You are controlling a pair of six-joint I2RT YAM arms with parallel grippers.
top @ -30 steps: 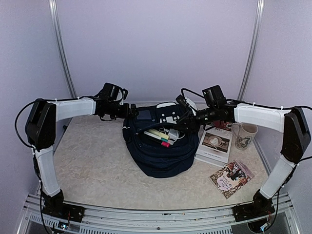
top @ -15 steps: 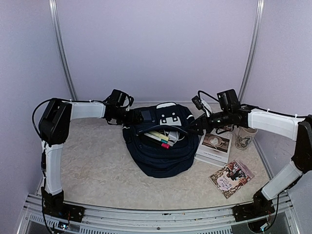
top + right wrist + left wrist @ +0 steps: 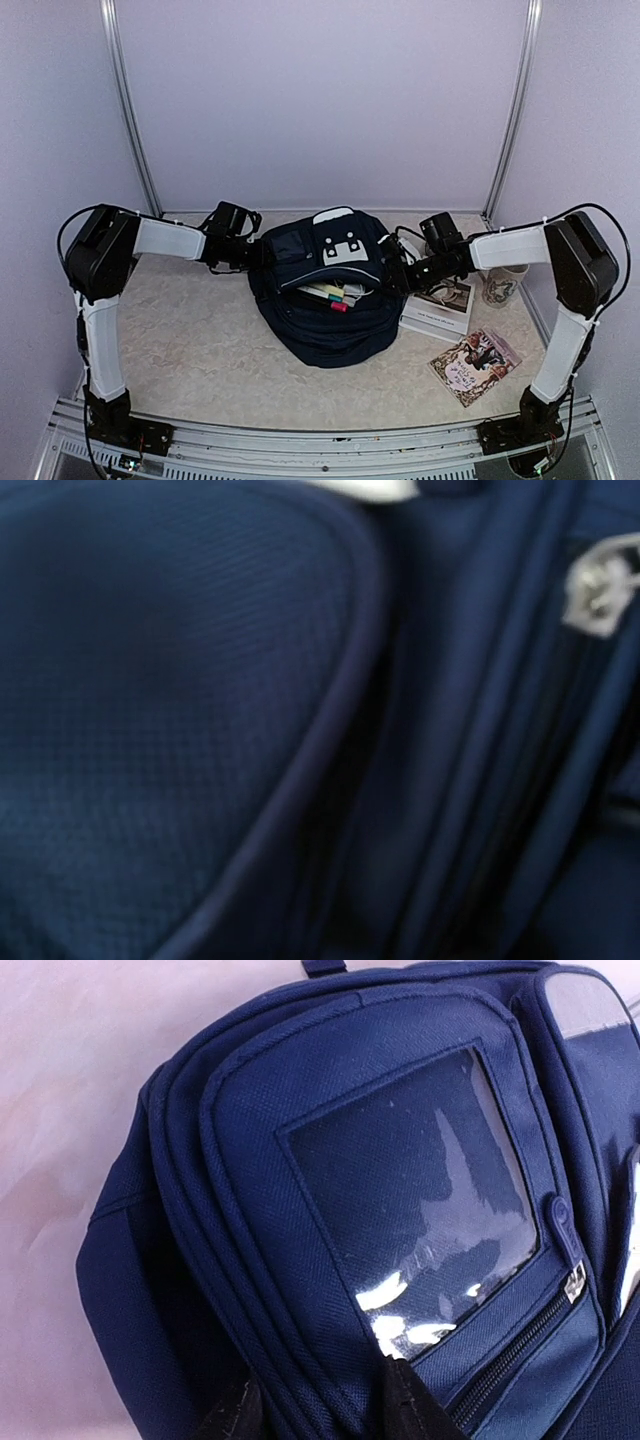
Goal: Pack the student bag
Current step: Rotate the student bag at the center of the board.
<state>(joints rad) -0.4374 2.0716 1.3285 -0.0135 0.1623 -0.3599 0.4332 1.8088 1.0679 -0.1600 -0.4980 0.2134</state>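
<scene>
I'm seeing the student bag (image 3: 325,325) sitting in the middle of the table (image 3: 200,345), toward the back, between both arms. The left gripper (image 3: 318,1405) is pinching a piped fold on the bag's upper left side. The right gripper (image 3: 394,272) is lying against the bag's right side, and I cannot tell how its jaws are standing.

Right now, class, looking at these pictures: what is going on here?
Two robot arms are at the student bag, which lies mid-table, unzipped, with coloured pens showing inside. The left tool has its fingers astride a seam beside the bag's clear window pocket. The right tool is close against its right side. A book, a mug and a booklet lie outside, to the right.
</scene>
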